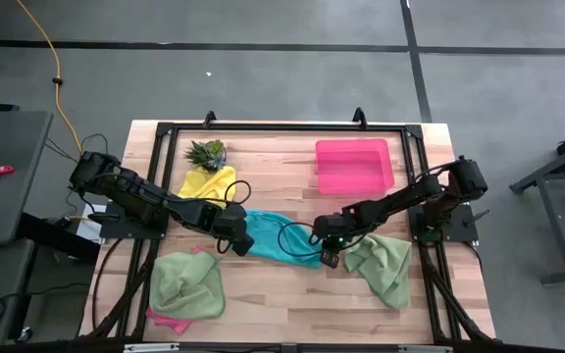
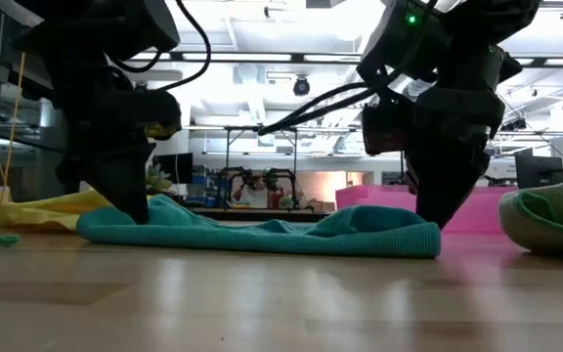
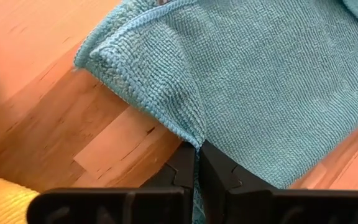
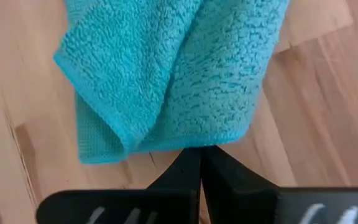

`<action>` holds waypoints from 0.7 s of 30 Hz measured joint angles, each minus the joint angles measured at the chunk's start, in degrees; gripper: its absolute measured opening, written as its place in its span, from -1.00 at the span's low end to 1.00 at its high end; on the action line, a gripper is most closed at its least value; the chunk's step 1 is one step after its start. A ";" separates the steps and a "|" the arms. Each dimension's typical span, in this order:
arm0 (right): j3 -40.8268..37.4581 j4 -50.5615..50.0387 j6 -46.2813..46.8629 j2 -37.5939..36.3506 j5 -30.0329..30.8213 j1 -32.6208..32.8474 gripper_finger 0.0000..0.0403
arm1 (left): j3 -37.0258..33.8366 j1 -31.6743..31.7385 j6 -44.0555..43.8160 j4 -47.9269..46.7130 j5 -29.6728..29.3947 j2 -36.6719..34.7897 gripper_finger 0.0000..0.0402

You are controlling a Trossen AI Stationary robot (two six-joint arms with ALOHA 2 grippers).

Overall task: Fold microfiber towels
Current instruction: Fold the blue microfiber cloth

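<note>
the teal towel [image 1: 281, 237] lies rumpled mid-table [image 1: 282, 304], stretched between both jaws. left jaws [image 1: 240, 243] pinch its one edge, pressed together on the fabric; right jaws [image 1: 328, 255] sit closed at the opposite edge, touching it.

From above, I see only a small edge of the pink towel [image 1: 168, 318]; the light green towel [image 1: 186, 284] lying on it hides the rest. The teal towel [image 1: 281, 238] is partly hidden under both dark arms and their cables. In the low view, the edge of the picture cuts off the second light green towel [image 2: 553, 219], to the right of the teal towel. The plant [image 2: 156, 177] behind the teal towel is mostly hidden by the left gripper [image 2: 137, 208]. In both wrist views the teal towel runs out of the picture.
</note>
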 joint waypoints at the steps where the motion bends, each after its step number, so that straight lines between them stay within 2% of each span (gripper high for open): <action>1: 0.00 0.60 0.39 0.28 0.05 -0.03 -1.00 | 0.00 0.00 -0.03 0.02 -0.01 0.00 -0.99; 8: 0.06 7.20 1.88 -0.92 10.39 -1.30 -1.00 | 0.00 0.00 -0.04 -0.02 -0.01 0.00 -0.99; 13: 0.07 10.38 -0.80 -2.22 13.25 -2.34 -1.00 | 0.00 0.00 -0.06 -0.03 -0.29 0.00 -0.99; 15: 0.07 11.53 -3.16 -2.58 12.59 -2.70 -1.00 | 0.00 0.00 -0.06 -0.06 -0.41 0.00 -0.99; 21: 0.09 14.25 -12.73 -3.06 3.70 -2.37 -1.00 | 0.00 0.00 -0.05 -0.10 -1.28 0.00 -0.99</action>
